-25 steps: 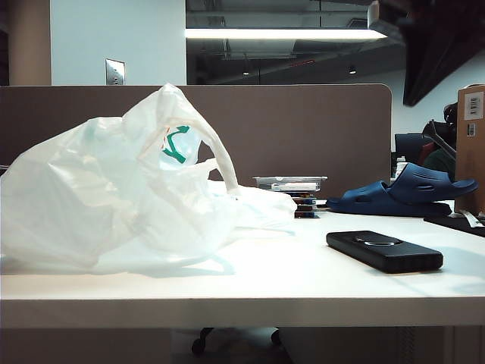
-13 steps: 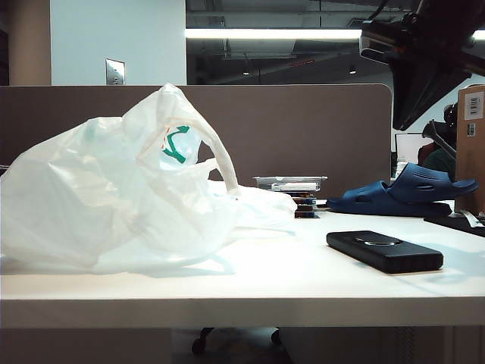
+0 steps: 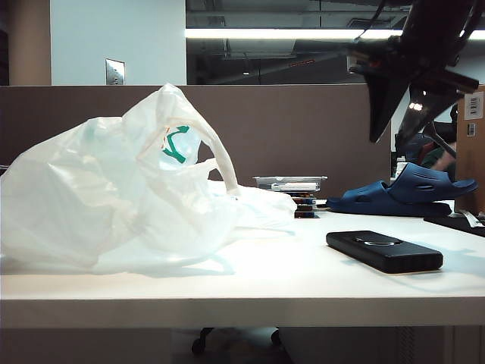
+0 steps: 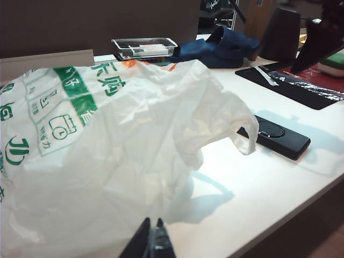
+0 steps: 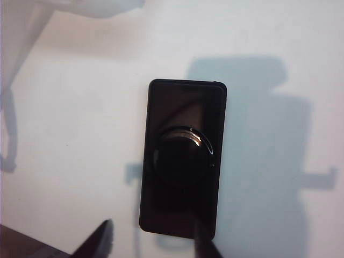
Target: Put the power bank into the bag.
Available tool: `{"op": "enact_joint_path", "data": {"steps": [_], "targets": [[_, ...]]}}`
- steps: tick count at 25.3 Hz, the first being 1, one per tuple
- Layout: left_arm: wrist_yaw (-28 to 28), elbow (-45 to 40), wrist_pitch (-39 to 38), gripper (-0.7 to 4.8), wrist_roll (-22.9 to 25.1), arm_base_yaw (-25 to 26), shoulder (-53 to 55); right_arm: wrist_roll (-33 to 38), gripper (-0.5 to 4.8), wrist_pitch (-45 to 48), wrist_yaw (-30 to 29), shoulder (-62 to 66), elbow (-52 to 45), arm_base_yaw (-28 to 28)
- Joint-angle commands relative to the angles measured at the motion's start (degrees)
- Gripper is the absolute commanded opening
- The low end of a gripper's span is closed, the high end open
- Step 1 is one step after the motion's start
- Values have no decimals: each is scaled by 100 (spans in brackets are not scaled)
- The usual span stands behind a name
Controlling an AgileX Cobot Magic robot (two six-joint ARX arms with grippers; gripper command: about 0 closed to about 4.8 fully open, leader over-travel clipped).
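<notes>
The power bank (image 3: pixel 384 251), a flat black slab with a silvery ring mark, lies on the white table (image 3: pixel 250 292) at the right. The bag (image 3: pixel 114 205), white translucent plastic with a green logo, is heaped on the left. My right gripper (image 3: pixel 389 141) hangs well above the power bank with its jaws apart and nothing between them. In the right wrist view the power bank (image 5: pixel 183 158) lies straight below my right gripper (image 5: pixel 153 228). In the left wrist view my left gripper (image 4: pixel 151 223) is shut, empty, at the near side of the bag (image 4: pixel 107 150); the power bank (image 4: pixel 274 137) lies beyond.
Dark blue sandals (image 3: pixel 409 193) lie behind the power bank. A clear plastic box (image 3: pixel 292 183) sits on a small stack mid-table. A cardboard box (image 3: pixel 471 144) stands at the far right, a black mat (image 4: pixel 301 88) beside it. A brown partition (image 3: pixel 303 129) closes the back.
My right arm has come down into view at the upper right and its jaws have opened. The bag, the power bank and the left gripper have not moved.
</notes>
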Motion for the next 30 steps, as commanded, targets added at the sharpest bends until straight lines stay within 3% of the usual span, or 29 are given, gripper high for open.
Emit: {"op": "enact_joint_path", "data": {"steps": [1, 3, 8, 21, 30], "targets": [[4, 26, 70, -6, 0, -7, 0, 2, 294, 59, -9, 125, 33, 28], [2, 26, 70, -6, 0, -7, 0, 11, 365, 61, -13, 227, 33, 35], [2, 26, 70, -6, 0, -7, 0, 52, 479, 39, -28, 498, 31, 37], [4, 26, 70, -6, -2, -9, 0, 46, 479, 339, 24, 1128, 26, 278], [4, 26, 70, -6, -4, -9, 0, 166, 479, 387, 426, 1355, 20, 284]]}}
